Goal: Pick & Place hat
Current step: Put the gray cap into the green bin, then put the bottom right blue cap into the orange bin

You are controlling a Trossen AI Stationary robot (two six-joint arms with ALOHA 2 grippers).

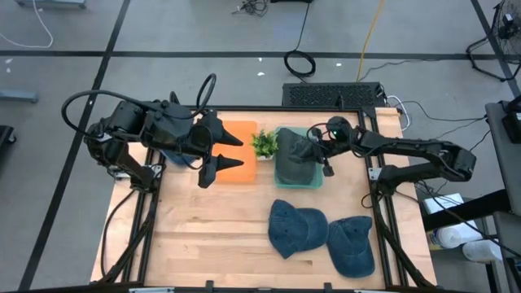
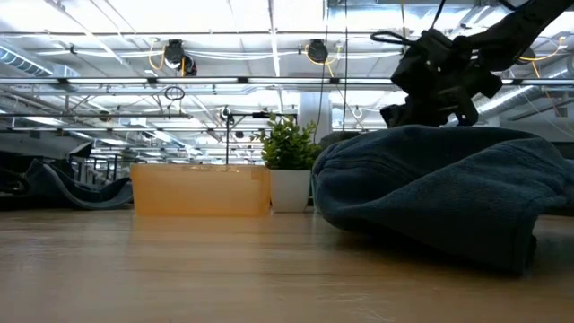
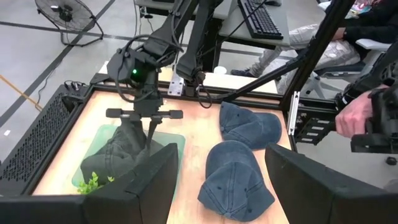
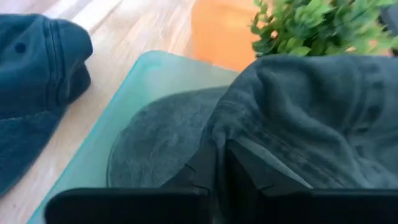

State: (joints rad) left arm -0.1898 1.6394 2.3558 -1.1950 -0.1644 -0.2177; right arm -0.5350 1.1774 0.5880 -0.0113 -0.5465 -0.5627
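A grey-green hat (image 1: 295, 159) (image 3: 118, 155) (image 4: 311, 106) sits over a green tray (image 1: 298, 184) (image 3: 173, 139) (image 4: 140, 74) at the table's far middle. My right gripper (image 1: 324, 155) (image 3: 147, 129) (image 4: 217, 171) (image 2: 432, 106) is above the tray, shut on this hat. My left gripper (image 1: 221, 159) (image 3: 217, 180) hovers open over the orange box (image 1: 242, 155) (image 2: 199, 188), touching nothing. Two blue hats (image 1: 297, 228) (image 1: 352, 244) (image 3: 236, 180) (image 3: 250, 124) lie flat on the near right of the table. My right gripper pinches a raised fold of the grey-green hat's crown cloth (image 4: 245, 152) between its two fingers, coming from the right at a slant. The crown is drawn up toward the fingers, while the brim (image 4: 149, 146) and lower cloth rest in the green tray.
A small potted plant (image 1: 264, 145) (image 2: 289, 170) (image 4: 323, 25) stands between the orange box and the tray. One blue hat (image 2: 430, 188) fills the low view's right side. A person's hand (image 3: 354, 115) shows beyond the table's right frame. Bare wood lies near left (image 1: 203, 236).
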